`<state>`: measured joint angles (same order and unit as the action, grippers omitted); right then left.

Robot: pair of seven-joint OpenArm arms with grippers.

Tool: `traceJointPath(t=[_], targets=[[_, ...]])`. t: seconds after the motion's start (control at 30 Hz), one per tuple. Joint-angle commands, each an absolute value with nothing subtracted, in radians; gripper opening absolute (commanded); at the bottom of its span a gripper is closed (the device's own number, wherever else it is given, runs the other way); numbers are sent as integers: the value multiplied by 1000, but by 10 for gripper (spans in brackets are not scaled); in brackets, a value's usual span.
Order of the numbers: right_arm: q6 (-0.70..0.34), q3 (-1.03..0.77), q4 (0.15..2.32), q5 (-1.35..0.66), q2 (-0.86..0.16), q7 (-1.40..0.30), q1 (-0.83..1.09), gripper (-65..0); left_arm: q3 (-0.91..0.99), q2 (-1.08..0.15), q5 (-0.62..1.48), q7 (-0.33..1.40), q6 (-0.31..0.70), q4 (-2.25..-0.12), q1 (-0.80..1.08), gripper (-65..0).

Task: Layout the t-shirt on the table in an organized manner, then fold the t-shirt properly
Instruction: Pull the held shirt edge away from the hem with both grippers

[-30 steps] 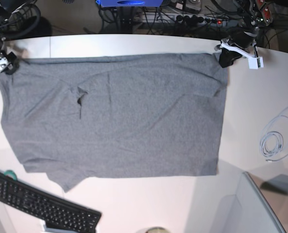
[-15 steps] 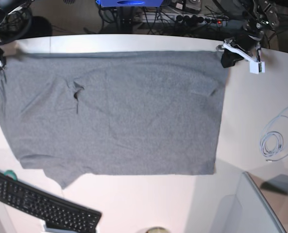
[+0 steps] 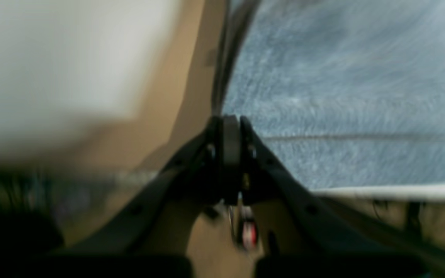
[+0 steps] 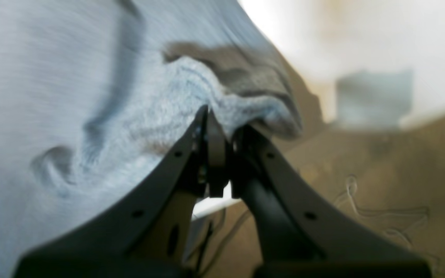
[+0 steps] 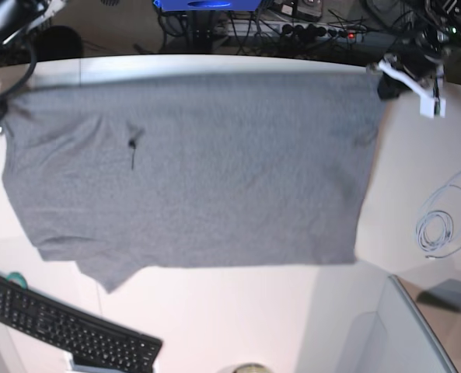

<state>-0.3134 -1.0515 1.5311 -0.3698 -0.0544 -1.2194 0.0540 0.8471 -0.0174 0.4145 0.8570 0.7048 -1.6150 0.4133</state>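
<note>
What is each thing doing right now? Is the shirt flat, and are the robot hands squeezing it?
t-shirt: spread wide, held up along its far edge, a few wrinkles.
left hand: shut on the t-shirt's edge.
right hand: shut on a bunched t-shirt corner.
table: shirt lying over most of it.
keyboard: lying at the near corner, untouched.
cable: coiled loosely beside the shirt.

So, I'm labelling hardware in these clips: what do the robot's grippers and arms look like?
Both grippers are dark, near-black plastic. In the wrist views the left gripper and the right gripper each have two flat tapering jaws with small round holes along them. In the base view the left gripper carries a white bracket, and dark cables trail from both arms.
</note>
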Motion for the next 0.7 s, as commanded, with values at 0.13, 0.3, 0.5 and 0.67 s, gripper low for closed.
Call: traceJointPath(t=[0.13,0.3,0.5,0.67], targets=[[-308,-1001,1412,-378,-74,-1061,93,-644,858,-28,423,826,698,-1534,444,-650],[-305,-1006,1385,-378,-74,-1030,97,-636,854,-8,418,751,698,-1521,446,-650],[-303,-1007,1394,-378,-71,-1027,110,-635,854,-7,418,746,698,-1520,437,-650],[-303,-1009,1394,-378,-67,-1027,111,-639,860,-8,418,743,698,-1527,421,-650]])
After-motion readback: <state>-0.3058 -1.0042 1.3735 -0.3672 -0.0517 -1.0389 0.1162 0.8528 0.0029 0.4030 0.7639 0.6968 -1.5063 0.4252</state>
